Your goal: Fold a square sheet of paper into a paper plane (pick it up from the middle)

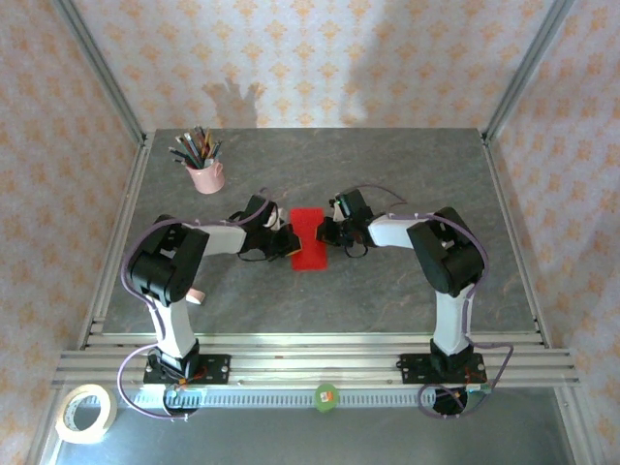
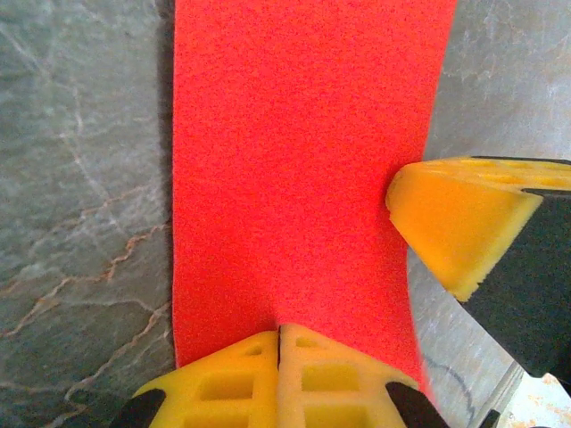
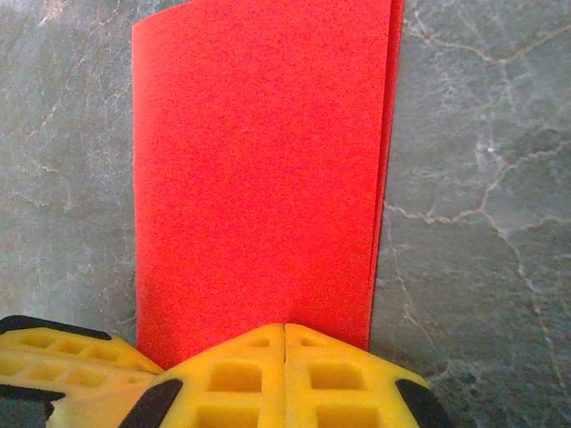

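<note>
- Grey marbled table [image 1: 387, 174] between patterned walls, with a pink cup [image 1: 206, 178] of pens at the back left.
- Red paper [image 1: 309, 237], folded into a flat oblong, lies mid-table between the two grippers.
- Left gripper [image 1: 283, 235]: yellow fingers [image 2: 241, 374] pressed together, tips at the paper's left edge.
- Right gripper [image 1: 326, 232]: fingers [image 3: 330, 374] pressed together, tips at the opposite edge; stacked layers show along one long side.

I see the paper [image 1: 309, 239] lying flat on the surface [image 1: 387, 281], between my left claw [image 1: 287, 235] and right claw [image 1: 325, 232], each at one side edge. A cup [image 1: 205, 177] holding pens [image 1: 197, 147] stands well beyond and left of the left claw.
</note>
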